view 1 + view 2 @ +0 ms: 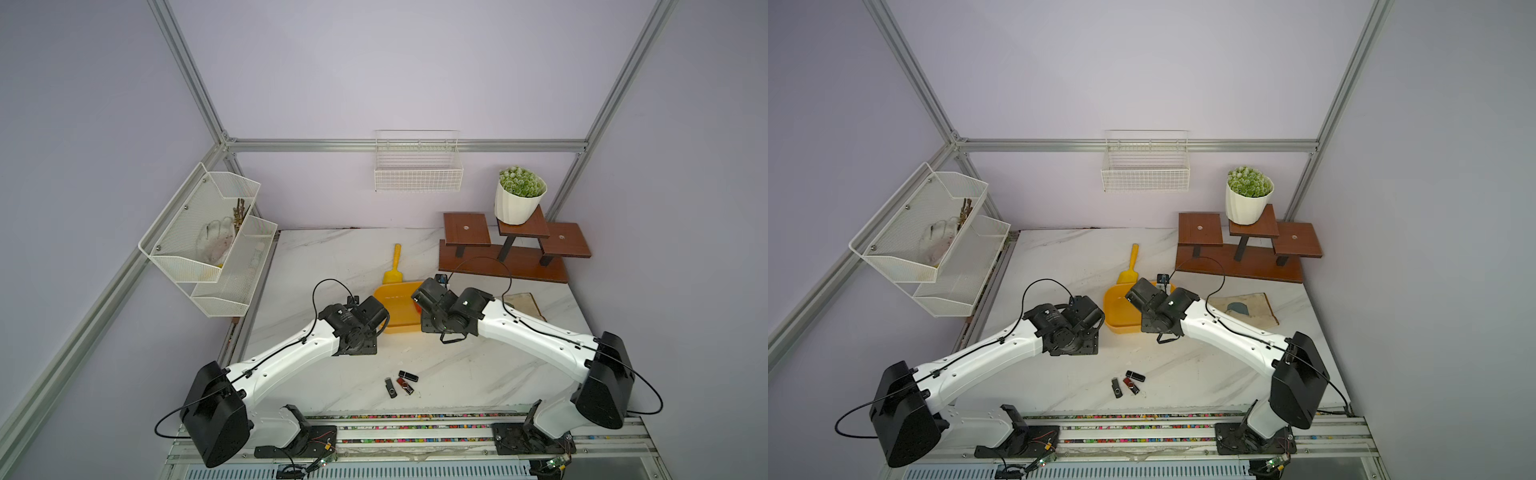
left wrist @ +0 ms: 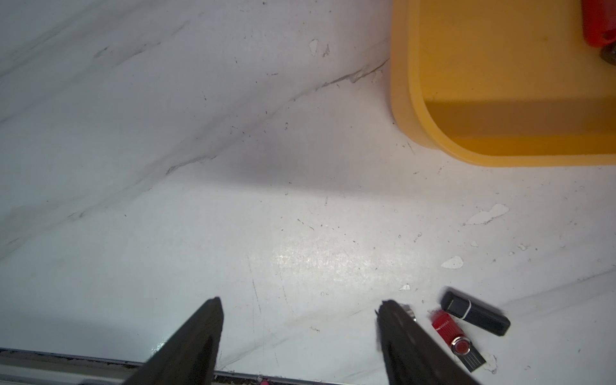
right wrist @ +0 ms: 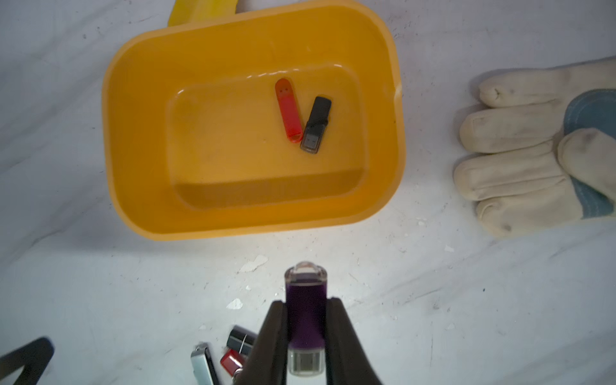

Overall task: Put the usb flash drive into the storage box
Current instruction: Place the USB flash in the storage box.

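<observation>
Table (image 1: 457, 365): white marble-patterned top carrying all the items.

Right arm (image 1: 532, 328): reaches in from the near right corner, forearm angled toward the middle. In both top views its wrist is over the near right corner of the storage box.

Left arm (image 1: 286, 353): mirrors it from the near left corner, wrist just beside the box's near left side.

Storage box (image 3: 140, 140): yellow tub, mid-table, open side up, its long sides running across the right tool's line of reach. A work glove (image 3: 533, 150) lies flat just beside it. A yellow scoop (image 1: 395, 266) rests against its far side.

Right tool (image 3: 306, 305): clamped narrow on the purple flash drive (image 3: 306, 320), fingers gripping its two long sides. The drive's long axis runs along the fingers, with the clear cap leading toward the box. In the right wrist view the box lies directly ahead of the fingertips, and the near wall is between drive and floor. Judgement: the drive hangs short of the rim, so a forward carry over that wall is needed before release.

Left tool (image 2: 300, 301): spread wide, holding nothing, over bare table.

Inside the box: a red drive (image 3: 288, 111) and a black drive (image 3: 316, 125) lie side by side, touching at one end.

On the table near the front edge: a black capped drive (image 2: 475, 313), a red swivel drive (image 2: 456, 340) and a black swivel drive (image 1: 390, 387), clustered close together and nearer the left tool.
</observation>
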Motion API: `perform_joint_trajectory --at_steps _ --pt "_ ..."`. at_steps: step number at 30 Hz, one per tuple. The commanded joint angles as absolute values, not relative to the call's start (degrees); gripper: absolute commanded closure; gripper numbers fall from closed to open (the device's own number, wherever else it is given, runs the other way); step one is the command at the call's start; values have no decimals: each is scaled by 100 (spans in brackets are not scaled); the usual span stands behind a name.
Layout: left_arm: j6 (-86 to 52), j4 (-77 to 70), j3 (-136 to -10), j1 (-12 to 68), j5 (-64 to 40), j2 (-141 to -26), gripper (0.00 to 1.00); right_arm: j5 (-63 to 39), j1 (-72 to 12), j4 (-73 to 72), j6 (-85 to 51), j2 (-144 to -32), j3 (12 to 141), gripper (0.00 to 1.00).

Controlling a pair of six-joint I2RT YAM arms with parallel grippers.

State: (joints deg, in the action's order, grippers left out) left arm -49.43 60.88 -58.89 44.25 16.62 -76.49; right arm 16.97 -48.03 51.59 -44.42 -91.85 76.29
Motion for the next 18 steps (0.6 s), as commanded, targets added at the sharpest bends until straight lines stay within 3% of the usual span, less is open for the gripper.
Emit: perform_joint_trajectory --at_steps 1,7,18 --pt "-5313 6009 -5935 4565 1694 -7768 23 1686 -4669 4673 -3586 -9853 7993 100" --pt "-5527 5971 -5910 4678 1718 -7825 23 1553 -4446 4387 -2861 -11042 8928 100" --pt "-5616 6121 -5737 4693 1779 -7567 22 1371 -4297 3716 -2461 -12172 9413 100"
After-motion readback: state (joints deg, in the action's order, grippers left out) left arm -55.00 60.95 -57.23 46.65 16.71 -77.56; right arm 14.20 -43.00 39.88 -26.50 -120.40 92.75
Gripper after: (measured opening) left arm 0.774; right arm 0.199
